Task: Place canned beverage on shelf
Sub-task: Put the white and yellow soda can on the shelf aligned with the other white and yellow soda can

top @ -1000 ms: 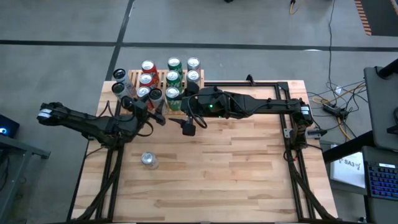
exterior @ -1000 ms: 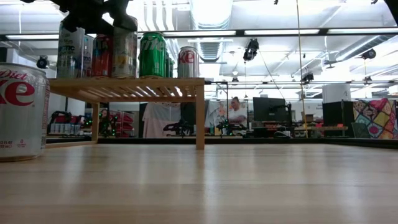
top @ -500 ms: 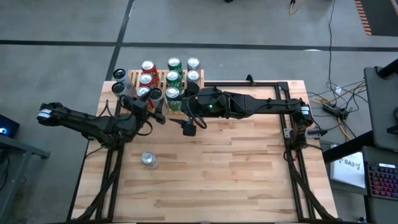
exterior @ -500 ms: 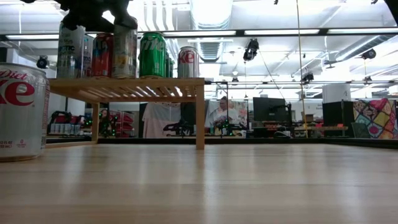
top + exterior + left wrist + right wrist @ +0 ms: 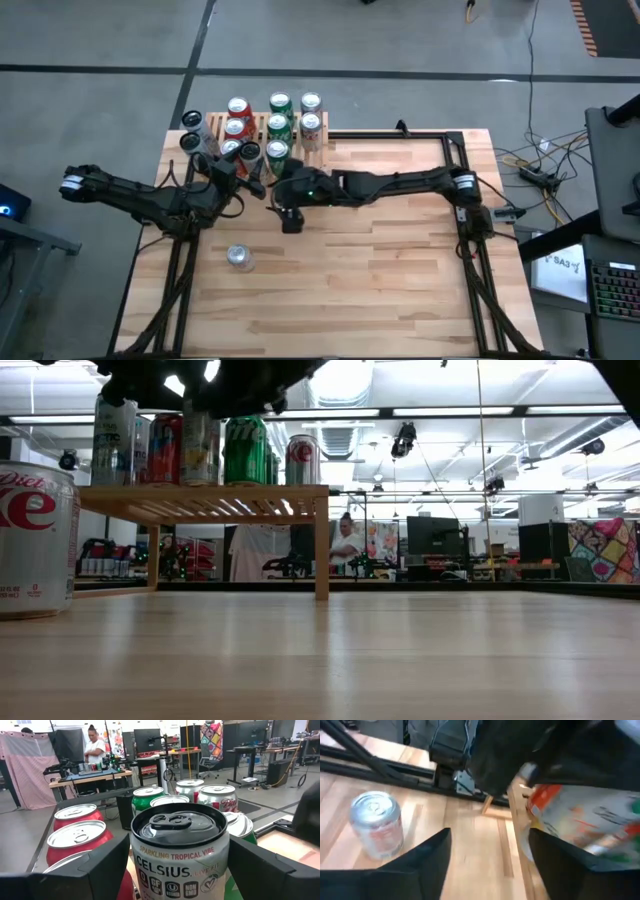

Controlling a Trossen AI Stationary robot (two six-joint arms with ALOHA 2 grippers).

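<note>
The shelf (image 5: 262,135) at the far left of the counter (image 5: 380,270) already has many cans standing on it, red, green and silver ones. The left hand (image 5: 175,865) has its fingers around a tall can (image 5: 179,852) at the near edge of the shelf, so this can looks almost put down but not let go yet. The right hand (image 5: 290,218) is open and holds nothing, just near the shelf, and one silver can (image 5: 239,257) still stands alone on the counter, so I think there is more to do.
</note>
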